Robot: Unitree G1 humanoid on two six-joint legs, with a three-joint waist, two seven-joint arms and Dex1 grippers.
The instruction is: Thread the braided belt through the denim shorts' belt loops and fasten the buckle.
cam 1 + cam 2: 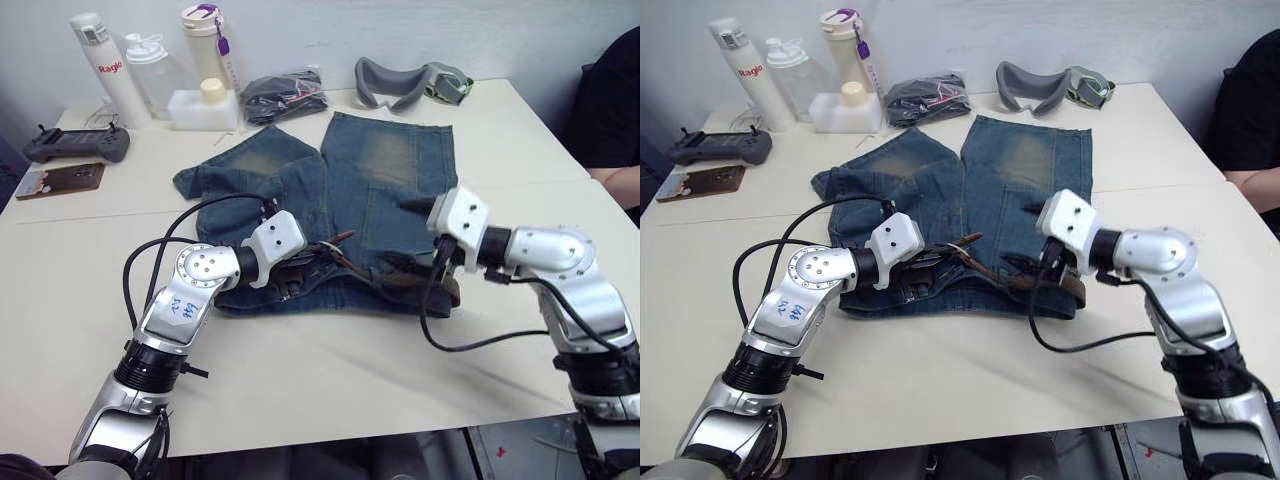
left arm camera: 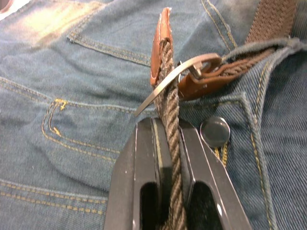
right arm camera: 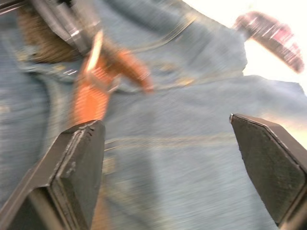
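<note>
In the left wrist view the left gripper [image 2: 165, 139] is clamped on the braided belt [image 2: 171, 143], the woven strap pinched between its two black fingers [image 2: 144, 163]. The tan tip rises past the silver buckle [image 2: 184, 72], whose frame lies across the strap just above a metal button [image 2: 215, 131]. The right wrist view shows the right gripper [image 3: 168, 158] spread wide with nothing between its pads, hovering over blue denim; the orange-brown leather end there is blurred. From the head camera, the denim shorts [image 1: 385, 170] lie flat on a cream table [image 1: 330, 380], waistband toward the robot, belt along it between both grippers. Farther back stand bottles [image 1: 110, 70], a black fabric bundle [image 1: 283, 95], grey goggles [image 1: 405, 82] and a handheld controller [image 1: 75, 145]. A person's arm [image 1: 615, 180] shows at the right edge.
</note>
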